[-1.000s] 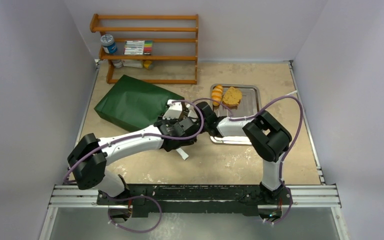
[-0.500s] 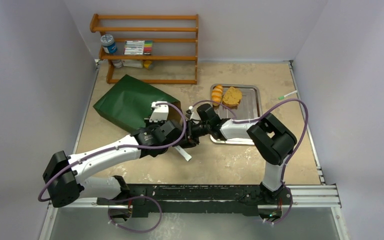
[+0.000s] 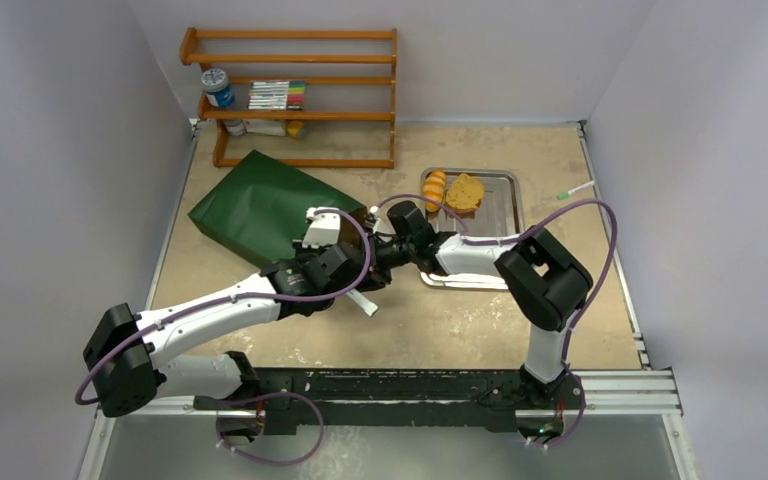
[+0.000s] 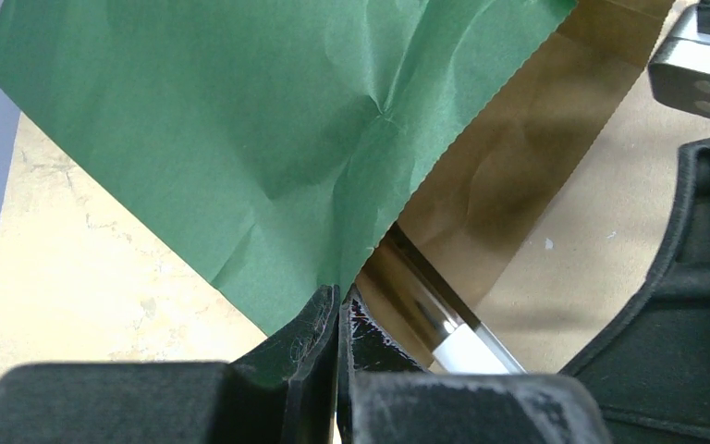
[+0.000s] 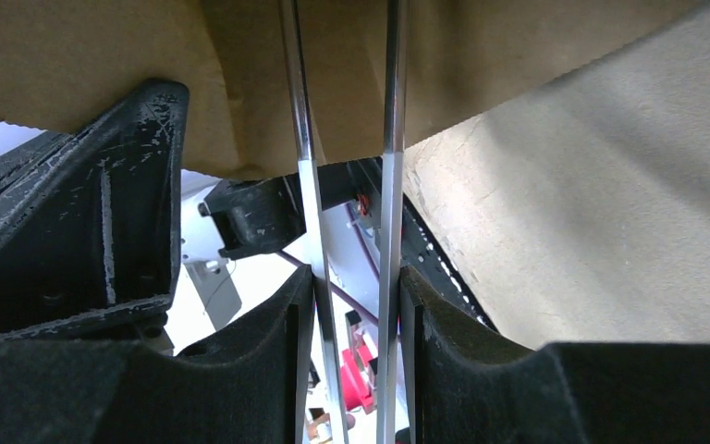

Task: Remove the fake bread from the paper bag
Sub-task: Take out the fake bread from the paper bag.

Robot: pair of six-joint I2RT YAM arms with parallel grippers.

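— Two bread pieces [image 3: 465, 193] lie on the far tray [image 3: 508, 215]; any others are hidden in the bag [image 3: 260, 205], left.
— Left hand [image 4: 340, 303] pinches its flimsy lip; right hand [image 5: 356, 289] squeezes tongs [image 5: 392, 139]. Bread looks light, slick: grip mid-body.

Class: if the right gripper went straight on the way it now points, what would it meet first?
Probably the brown kraft mouth of the large dark green paper bag. The right gripper holds long metal tongs whose arms reach under the bag's edge. Depth is unclear.
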